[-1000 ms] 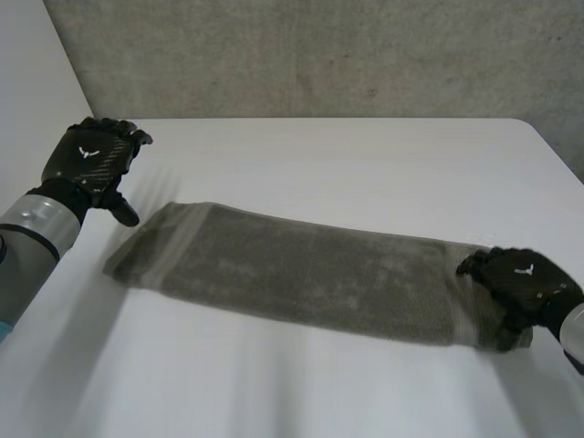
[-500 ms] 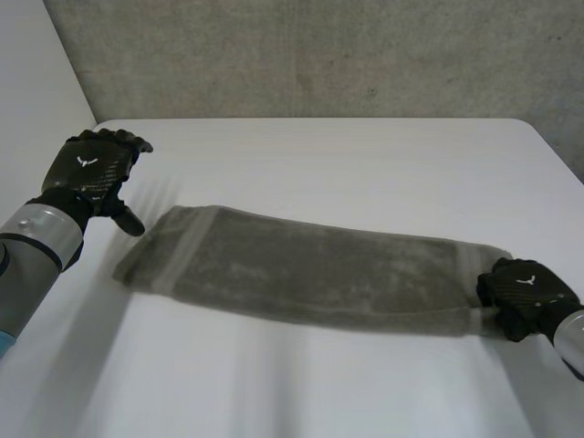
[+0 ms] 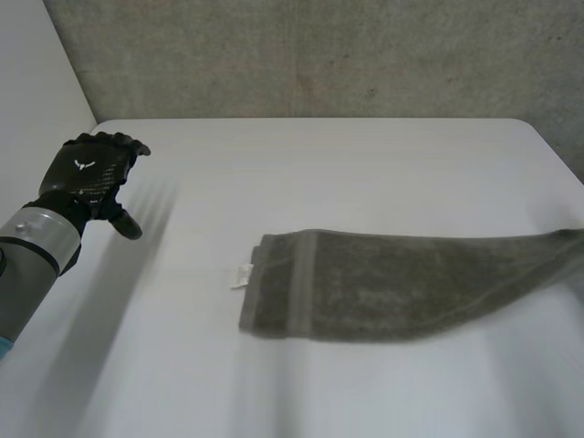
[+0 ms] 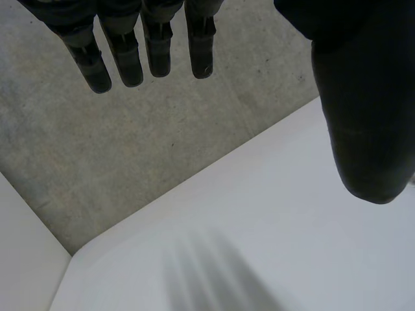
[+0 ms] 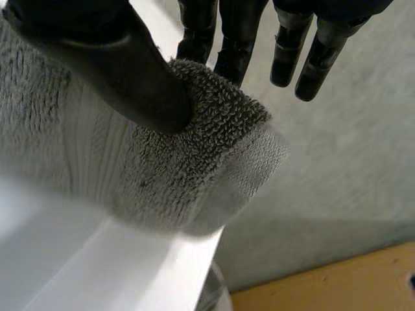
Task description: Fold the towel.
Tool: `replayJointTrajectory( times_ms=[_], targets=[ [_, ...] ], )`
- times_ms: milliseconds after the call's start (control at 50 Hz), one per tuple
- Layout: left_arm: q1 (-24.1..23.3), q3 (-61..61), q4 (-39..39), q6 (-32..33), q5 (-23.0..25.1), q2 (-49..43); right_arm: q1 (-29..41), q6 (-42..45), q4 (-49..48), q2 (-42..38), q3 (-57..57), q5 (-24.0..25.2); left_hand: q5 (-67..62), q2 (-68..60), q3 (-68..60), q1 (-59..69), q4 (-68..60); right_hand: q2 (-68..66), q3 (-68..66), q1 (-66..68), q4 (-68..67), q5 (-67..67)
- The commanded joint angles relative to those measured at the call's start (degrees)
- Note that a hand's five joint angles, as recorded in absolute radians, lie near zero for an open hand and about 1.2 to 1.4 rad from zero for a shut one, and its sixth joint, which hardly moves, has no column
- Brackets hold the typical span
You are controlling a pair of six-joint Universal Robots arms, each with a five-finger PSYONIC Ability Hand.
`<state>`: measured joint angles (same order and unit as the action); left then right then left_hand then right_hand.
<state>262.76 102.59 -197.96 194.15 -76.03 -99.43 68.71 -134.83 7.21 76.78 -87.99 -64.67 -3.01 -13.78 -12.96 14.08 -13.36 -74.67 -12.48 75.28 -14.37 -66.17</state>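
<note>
Counted: one towel [image 3: 411, 285], one white table [image 3: 365, 173], one small white label [image 3: 242, 275], two black hands. At the far left, over the table's left side and well apart from the towel: the left hand [image 3: 91, 176], released, fingers [image 4: 123, 58] straight and held off from the thumb, nothing in its grasp. On its back, a small white mark [image 3: 84, 165] (a winged shape, no letters to read). Next, toward the middle of the table: the label, poking out from the towel's left end, too small to read any writing on it. Then the towel itself: grey-olive terry, a long narrow strip, its left part lying on the table from about the middle, its right end lifted off the table and running out past the right side of the head view. Near its left end, a flatter woven band [image 3: 304, 283] across its width; along the strip, a looped, slightly mottled pile. At the far right, seen from the right wrist: the right hand [image 5: 130, 71], grasping a corner of the towel, thumb pressed down on the thick terry against the fingers behind it, the cloth bunched and hanging below the thumb. Beyond that corner, the table's edge, a grey wall [image 5: 363, 162] and a patch of orange-brown floor [image 5: 324, 285].
</note>
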Motion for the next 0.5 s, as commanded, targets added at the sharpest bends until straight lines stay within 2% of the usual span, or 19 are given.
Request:
replayJointTrajectory(
  times_ms=[20, 40, 80, 100, 120, 140, 180, 200, 240, 300, 340, 420, 440, 460, 480, 500],
  targets=[
    [-0.5, 0.0, -0.1, 0.0, -0.1, 0.1, 17.0, -8.6, 2.6, -0.1, 14.2, -1.6, 3.0, 3.7, 3.0, -4.0, 3.4, -5.3, 2.5, 4.7, 4.4, -3.8],
    [-0.5, 0.0, -0.1, 0.0, -0.1, 0.1, 17.0, -8.6, 2.6, -0.1, 14.2, -1.6, 3.0, 3.7, 3.0, -4.0, 3.4, -5.3, 2.5, 4.7, 4.4, -3.8],
    [-0.6, 0.0, -0.1, 0.0, -0.8, 0.4, 26.8, -8.9, 2.5, -1.2, 17.4, -4.5, 3.0, 3.7, 3.0, -4.0, 3.4, -5.3, 2.5, 4.7, 4.4, -3.8],
    [-0.6, 0.0, -0.1, 0.0, -0.8, 0.4, 26.8, -8.9, 2.5, -1.2, 17.4, -4.5, 3.0, 3.7, 3.0, -4.0, 3.4, -5.3, 2.5, 4.7, 4.4, -3.8],
    [-0.6, 0.0, -0.1, 0.0, -1.3, 0.5, 32.7, -8.6, 2.2, -2.8, 18.8, -6.9, 3.0, 3.7, 3.0, -4.0, 3.4, -5.3, 2.5, 4.7, 4.4, -3.8],
    [-0.6, 0.0, -0.1, 0.0, -1.8, 0.6, 32.7, -8.6, 2.2, -2.9, 18.8, -6.9, 3.0, 3.7, 3.0, -4.0, 3.4, -5.3, 2.5, 4.7, 4.4, -3.8],
    [-0.7, 0.0, -0.1, 0.0, -2.1, 0.6, 44.4, -8.3, 2.1, -6.8, 21.6, -11.3, 3.0, 3.7, 3.0, -4.0, 3.4, -5.3, 2.5, 4.7, 4.4, -3.8],
    [-0.7, 0.0, -0.1, 0.0, -2.1, 0.6, 44.5, -8.3, 2.1, -6.8, 21.6, -11.4, 3.0, 3.7, 3.0, -4.0, 3.4, -5.3, 2.5, 4.7, 4.4, -3.8],
    [-1.3, 0.0, -0.1, 0.0, -2.4, 0.6, 54.1, -7.3, 1.7, -11.1, 22.9, -13.8, 3.0, 3.7, 3.0, -4.0, 3.4, -5.3, 2.5, 4.7, 4.4, -3.8],
    [-1.8, 0.1, 0.0, 0.0, -2.4, 0.6, 58.1, -6.9, 1.2, -13.6, 22.9, -14.3, 3.0, 3.7, 3.0, -4.0, 3.4, -5.3, 2.5, 4.7, 4.4, -3.8],
    [-1.9, 0.2, 0.0, 0.0, -2.4, 0.6, 64.2, -6.7, 0.0, -18.5, 22.1, -14.6, 3.0, 3.7, 3.0, -4.0, 3.4, -5.3, 2.5, 4.7, 4.4, -3.8],
    [-2.3, 0.2, 0.0, 0.0, -2.5, 0.6, 68.1, -6.6, -1.1, -23.5, 21.4, -15.2, 3.0, 3.7, 3.0, -4.0, 3.4, -5.3, 2.5, 4.7, 4.4, -3.8],
    [-2.7, 0.2, 0.0, 0.0, -2.5, 0.6, 69.2, -6.4, -1.4, -25.8, 21.3, -15.7, 3.0, 3.7, 3.0, -4.0, 3.4, 2.1, 2.5, -2.7, 4.4, 3.6],
    [-3.0, 0.2, -0.1, 0.0, -2.5, 0.5, 69.9, -6.2, -1.4, -27.3, 21.1, -16.9, 3.0, 3.7, 3.0, -4.0, 3.4, 46.8, 2.5, -47.4, 4.4, 48.3],
    [-3.0, 0.2, -0.1, 0.0, -2.5, 0.5, 69.9, -6.2, -1.4, -27.3, 21.1, -16.9, 3.0, 3.7, 3.0, -4.0, 3.4, 47.3, 2.5, -47.9, 4.4, 48.8],
    [-3.3, 0.2, -0.1, 0.0, -2.5, 0.3, 70.2, -5.9, -1.4, -28.3, 20.8, -18.6, 3.0, 3.7, 3.0, -4.0, 3.4, 64.7, 2.5, -65.3, 4.4, 66.2]
  ],
)
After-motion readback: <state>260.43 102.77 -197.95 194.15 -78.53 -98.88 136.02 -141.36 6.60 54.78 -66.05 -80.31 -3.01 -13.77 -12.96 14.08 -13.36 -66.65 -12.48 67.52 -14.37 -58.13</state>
